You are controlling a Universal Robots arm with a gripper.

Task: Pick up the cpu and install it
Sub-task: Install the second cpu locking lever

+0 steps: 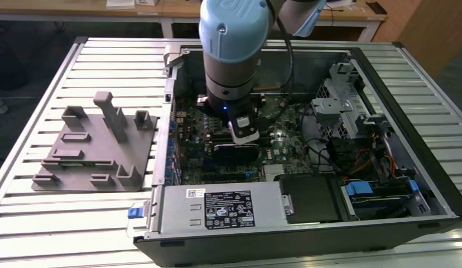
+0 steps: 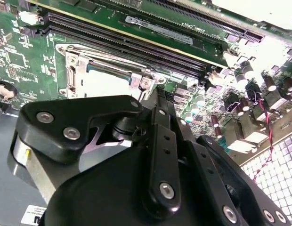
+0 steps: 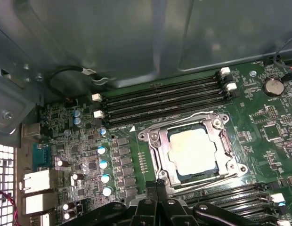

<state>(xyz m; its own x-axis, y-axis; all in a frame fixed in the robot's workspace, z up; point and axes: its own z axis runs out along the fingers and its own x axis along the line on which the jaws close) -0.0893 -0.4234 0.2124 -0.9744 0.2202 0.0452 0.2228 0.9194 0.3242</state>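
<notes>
Cpu (image 3: 193,151) seated in socket (image 3: 158,157); fingers (image 3: 157,188) pinched together, empty, just beside; snagging socket frame risks unseating

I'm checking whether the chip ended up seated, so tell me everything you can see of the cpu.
The cpu is a flat square chip with a pale silvery metal top. In the first wrist view it lies level inside the motherboard's metal socket frame, squared to it, beside the row of memory slots. The frame's bars surround its edges. The gripper sits just off the socket's edge, fingers together, not touching the chip. In the second wrist view the chip shows as a bright patch within the same frame.
</notes>
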